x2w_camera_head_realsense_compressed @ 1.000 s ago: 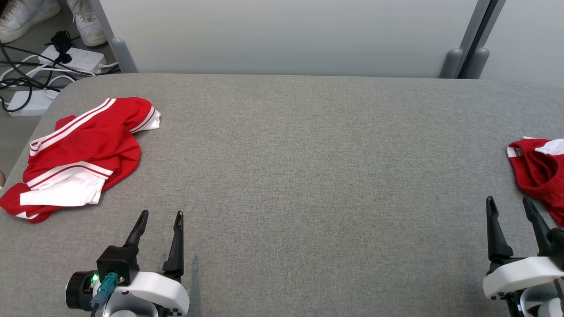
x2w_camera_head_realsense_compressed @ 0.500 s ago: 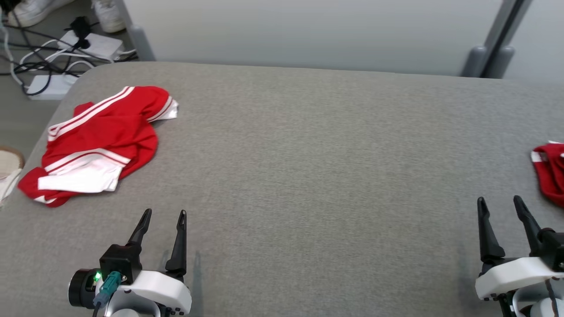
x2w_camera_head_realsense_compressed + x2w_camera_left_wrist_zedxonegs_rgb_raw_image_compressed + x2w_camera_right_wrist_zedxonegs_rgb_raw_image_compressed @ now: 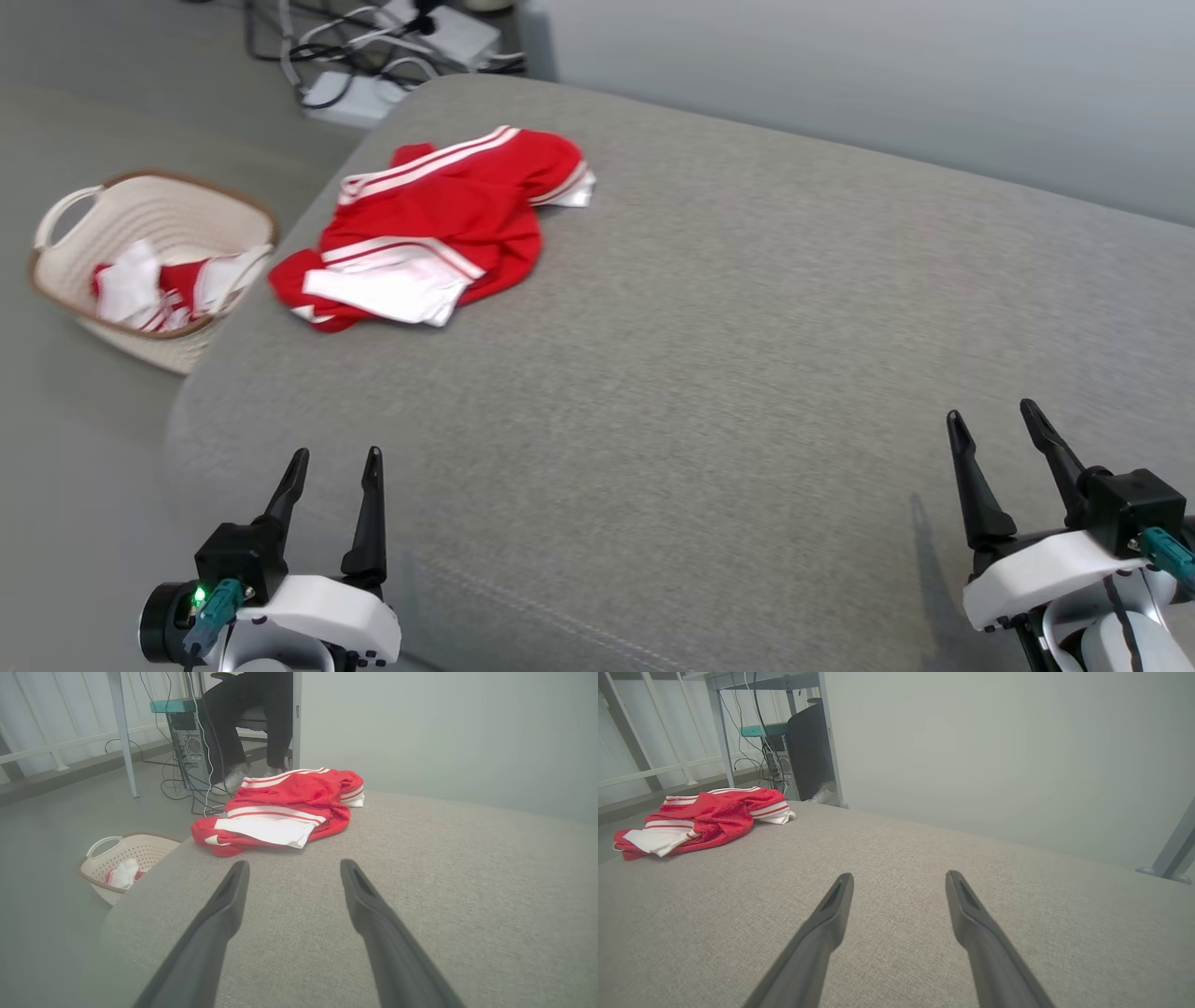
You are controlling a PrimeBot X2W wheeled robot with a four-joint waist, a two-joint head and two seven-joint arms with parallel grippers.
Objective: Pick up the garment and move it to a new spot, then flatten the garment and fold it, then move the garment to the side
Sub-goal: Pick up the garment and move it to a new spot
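In the head view we see our left gripper [image 3: 336, 455] at the lower left and our right gripper [image 3: 990, 413] at the lower right. Both have their fingers spread wide with nothing between them, pointing across the grey padded surface [image 3: 747, 327]. The garment [image 3: 439, 229], red with white stripes and a white panel, lies crumpled at the upper left of the frame, near the surface's far corner and well apart from both grippers. At the left edge a pale basket [image 3: 149, 347] stands on the floor, with red and white cloth [image 3: 168, 289] inside. In the left wrist view the garment lies in the upper middle of the frame. In the right wrist view it lies at the left edge.
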